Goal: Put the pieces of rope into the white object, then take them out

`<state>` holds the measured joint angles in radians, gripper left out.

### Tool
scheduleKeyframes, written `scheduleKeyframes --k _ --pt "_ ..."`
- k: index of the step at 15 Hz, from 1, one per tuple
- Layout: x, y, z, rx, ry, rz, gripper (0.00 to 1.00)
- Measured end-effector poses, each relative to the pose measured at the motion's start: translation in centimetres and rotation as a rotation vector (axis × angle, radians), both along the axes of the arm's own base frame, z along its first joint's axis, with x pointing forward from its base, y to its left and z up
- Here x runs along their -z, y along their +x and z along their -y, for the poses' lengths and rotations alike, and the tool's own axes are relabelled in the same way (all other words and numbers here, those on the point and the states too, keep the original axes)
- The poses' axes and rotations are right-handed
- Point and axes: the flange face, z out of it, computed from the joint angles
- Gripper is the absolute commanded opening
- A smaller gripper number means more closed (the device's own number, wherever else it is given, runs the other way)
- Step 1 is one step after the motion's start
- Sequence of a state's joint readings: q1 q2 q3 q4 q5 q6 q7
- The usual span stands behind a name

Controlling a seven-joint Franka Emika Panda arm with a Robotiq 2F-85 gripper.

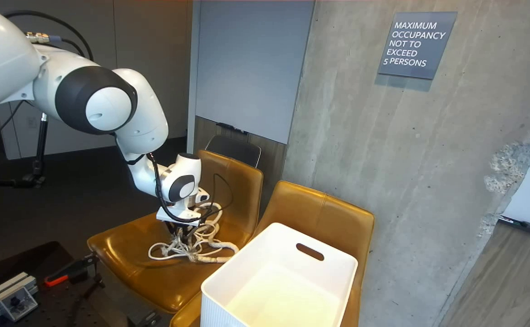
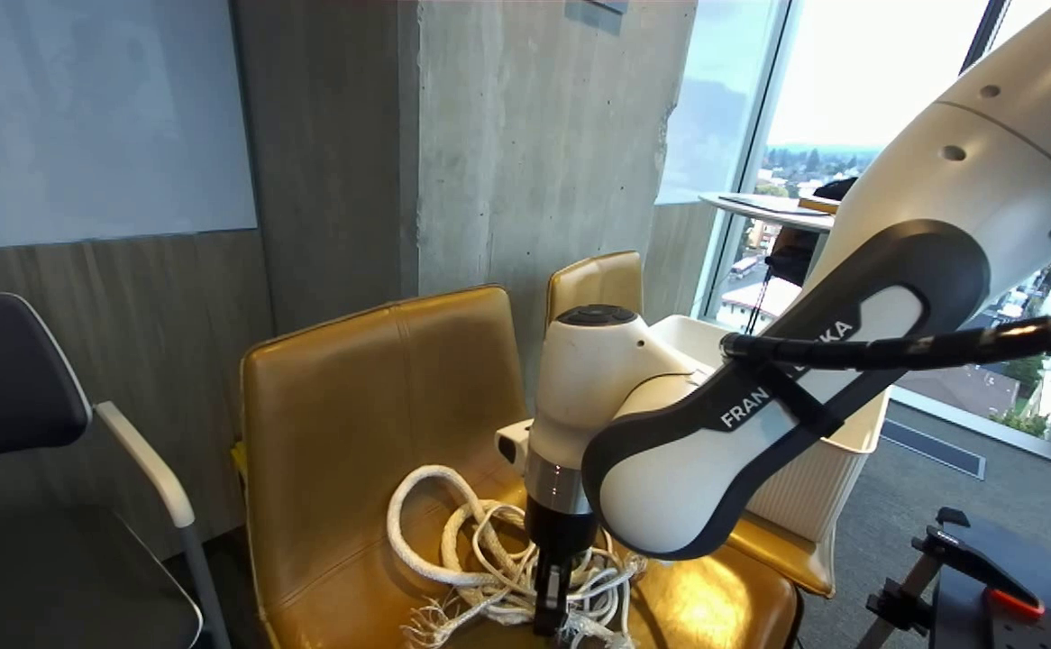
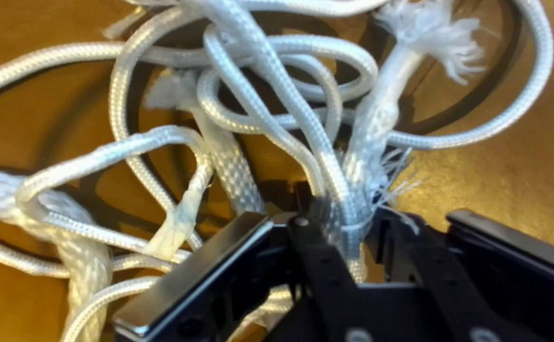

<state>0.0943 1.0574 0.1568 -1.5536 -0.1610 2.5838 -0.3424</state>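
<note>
Amid the pieces of rope (image 3: 277, 78), heaped on the brown chair (image 1: 128, 263), the gripper (image 3: 346, 216) is closing on several strands (image 3: 336, 185); the insertion step appears in hand, requiring a lift, then transfer to the white bin (image 1: 287, 281).

white bin (image 1: 292, 256) cut off at bottom in an exterior view, rope (image 3: 374, 118) partly hidden behind the claw (image 3: 348, 228)

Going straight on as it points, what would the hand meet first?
Pointing down, the hand would likely meet more of the rope pile, then the chair seat; exact depth is unclear.
</note>
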Motion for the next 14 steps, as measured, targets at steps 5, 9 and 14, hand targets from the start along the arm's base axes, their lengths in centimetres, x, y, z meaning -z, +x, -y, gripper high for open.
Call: scheduleKeyframes --k 5,9,14 --pt "-2.2 0.8 -0.9 -0.012 -0.01 -0.002 0.04" --pt "-10.7 2.8 -0.7 0.001 -0.038 0.001 0.04" --pt "-24.0 4.5 1.9 0.058 -0.079 0.062 0.04"
